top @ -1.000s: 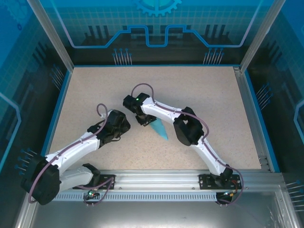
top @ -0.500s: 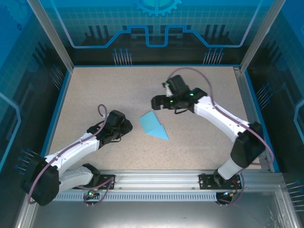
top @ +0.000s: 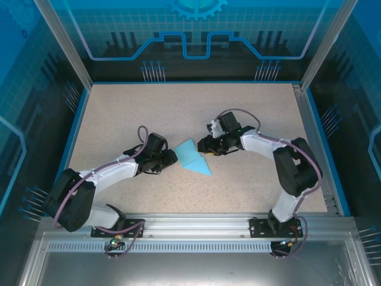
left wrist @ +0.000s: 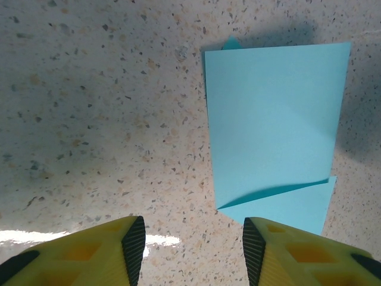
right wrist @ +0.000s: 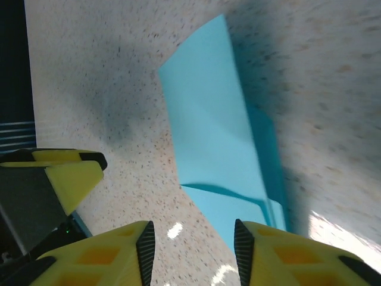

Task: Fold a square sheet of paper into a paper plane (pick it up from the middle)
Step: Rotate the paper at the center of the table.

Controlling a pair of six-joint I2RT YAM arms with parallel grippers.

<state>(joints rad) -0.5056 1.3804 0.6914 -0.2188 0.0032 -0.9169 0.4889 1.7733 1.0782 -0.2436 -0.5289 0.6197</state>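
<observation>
The light-blue sheet of paper (top: pixel 191 158) lies flat on the speckled table (top: pixel 149 113), folded into a layered wedge that points to the near right. My left gripper (top: pixel 172 158) sits low at its left edge. In the left wrist view that gripper (left wrist: pixel 193 237) is open over bare table, and the paper (left wrist: pixel 271 119) starts just ahead to the right. My right gripper (top: pixel 205 146) is at the paper's right edge. From the right wrist, that gripper (right wrist: pixel 191 241) is open, a corner of the folded paper (right wrist: pixel 211 137) reaching between its fingers on the table.
A yellow finger of the left gripper (right wrist: pixel 70 173) shows at the left of the right wrist view, close across the paper. An aluminium rail (top: pixel 196 221) runs along the near edge. Blue-edged walls (top: pixel 80 119) enclose the table on the other sides.
A second ago my right gripper was on the paper. It then swung up and away, and now it is low at the paper's right edge. My left gripper slid right up to the paper.
</observation>
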